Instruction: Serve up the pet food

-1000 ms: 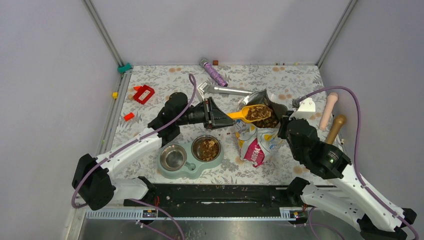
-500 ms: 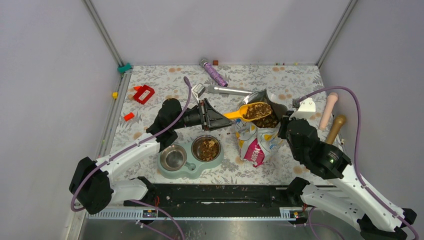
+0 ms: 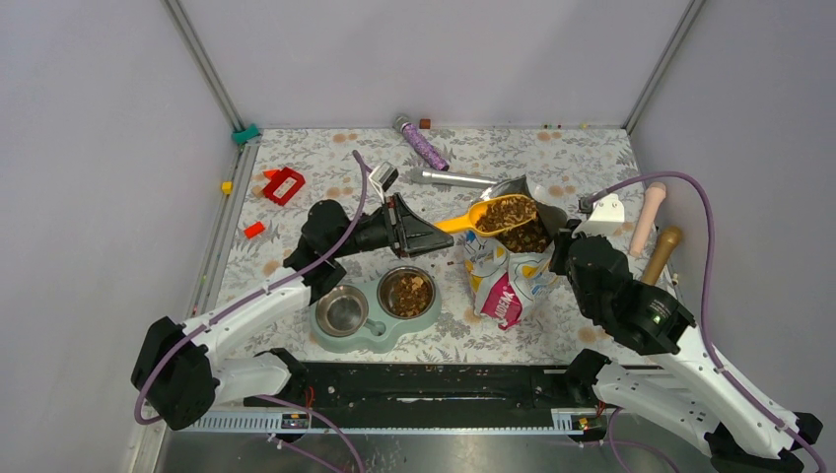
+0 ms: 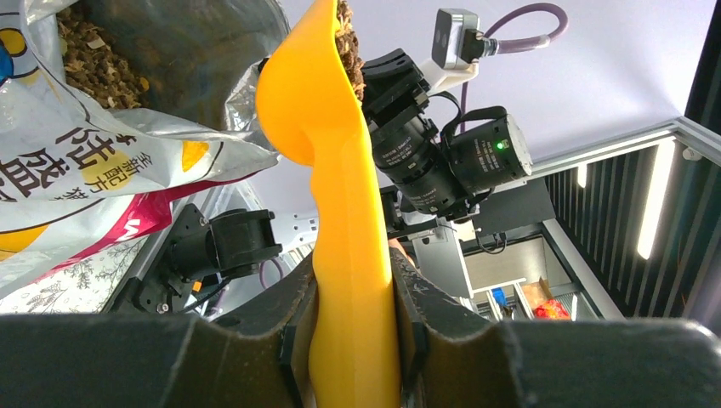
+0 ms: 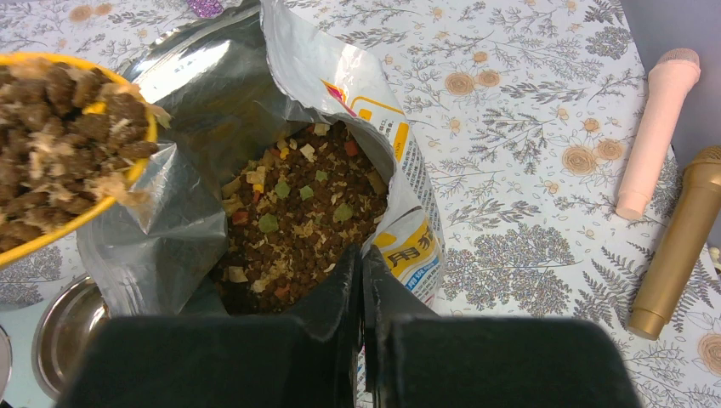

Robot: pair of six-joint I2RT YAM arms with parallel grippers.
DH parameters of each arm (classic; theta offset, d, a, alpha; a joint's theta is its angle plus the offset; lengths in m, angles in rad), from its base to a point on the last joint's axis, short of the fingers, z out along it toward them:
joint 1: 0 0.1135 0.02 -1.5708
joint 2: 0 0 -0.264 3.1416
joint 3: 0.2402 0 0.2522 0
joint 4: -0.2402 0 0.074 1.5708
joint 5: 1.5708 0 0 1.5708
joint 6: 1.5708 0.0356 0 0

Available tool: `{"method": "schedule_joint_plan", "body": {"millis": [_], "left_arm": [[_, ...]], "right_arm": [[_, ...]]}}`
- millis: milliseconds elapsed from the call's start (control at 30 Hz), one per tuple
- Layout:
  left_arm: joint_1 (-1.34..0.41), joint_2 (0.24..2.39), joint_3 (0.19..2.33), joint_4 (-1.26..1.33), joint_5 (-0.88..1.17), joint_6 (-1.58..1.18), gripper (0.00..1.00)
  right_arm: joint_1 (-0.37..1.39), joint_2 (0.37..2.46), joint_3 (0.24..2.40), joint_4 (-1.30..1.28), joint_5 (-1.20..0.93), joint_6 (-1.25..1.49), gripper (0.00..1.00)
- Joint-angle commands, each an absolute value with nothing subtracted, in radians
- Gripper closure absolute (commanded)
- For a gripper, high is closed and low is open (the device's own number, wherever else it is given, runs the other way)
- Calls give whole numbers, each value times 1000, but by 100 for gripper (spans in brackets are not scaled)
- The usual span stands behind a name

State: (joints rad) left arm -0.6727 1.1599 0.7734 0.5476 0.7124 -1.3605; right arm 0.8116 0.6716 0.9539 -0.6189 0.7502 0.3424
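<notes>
The left arm (image 3: 246, 301) stretches from its base forward and to the right, with the forearm nearly level and the wrist pointing right. The left gripper (image 3: 431, 231) is clamped on the scoop (image 3: 493, 214) handle, one of its fingers (image 4: 417, 323) on each side, and holds it raised. The right arm (image 3: 641, 315) leans forward and left from its base, with the wrist bent down. The right gripper (image 3: 558, 246) has its fingers (image 5: 336, 297) pressed together on the right rim of the bag (image 5: 374, 93).
</notes>
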Motion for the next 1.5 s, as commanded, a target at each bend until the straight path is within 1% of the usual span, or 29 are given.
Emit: {"method": "schedule_joint_plan", "body": {"millis": [0, 467, 1000, 1467], "left_arm": [[-665, 1121, 755, 689, 735, -1384, 100], [-634, 1005, 655, 664, 728, -1365, 100], [-534, 768, 477, 605, 714, -1392, 100], [-439, 516, 388, 352, 736, -1366, 100]], "right_arm": [[810, 644, 977, -536, 811, 341, 100], [810, 644, 977, -533, 794, 341, 100], [810, 646, 979, -535, 770, 342, 100], [810, 655, 980, -534, 773, 336, 100]]}}
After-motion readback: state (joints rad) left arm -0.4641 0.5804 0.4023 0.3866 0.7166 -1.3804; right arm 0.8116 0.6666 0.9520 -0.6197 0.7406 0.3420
